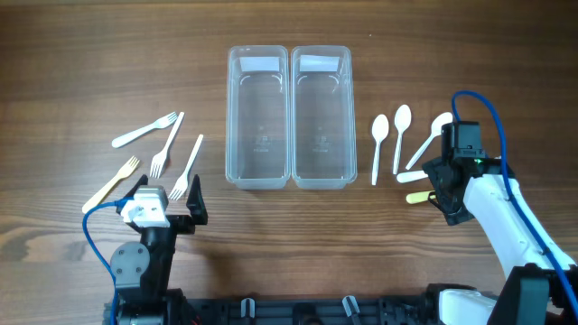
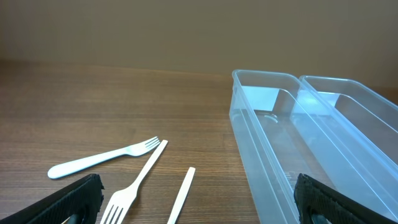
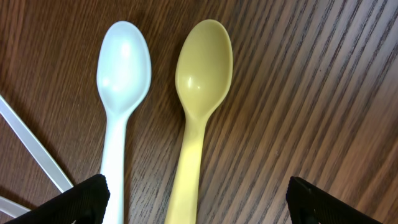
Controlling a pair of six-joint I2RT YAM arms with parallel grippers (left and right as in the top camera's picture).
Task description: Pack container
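The left container (image 1: 258, 117) and right container (image 1: 321, 117) are standing side by side mid-counter (image 1: 72, 72). The right pincer (image 3: 202, 200) is hovering, fingers spread open, over a white spoon (image 3: 124, 68) and a yellow spoon (image 3: 204, 68) lying parallel, right of the containers in front of three more spoons (image 1: 379, 144). The left pincer (image 2: 199, 208) is hanging open too, at the near edge beside the forks (image 1: 165, 144), which are lying left of the containers.

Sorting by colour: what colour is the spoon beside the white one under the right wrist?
Pale yellow. The spoon shows best in the right wrist view.
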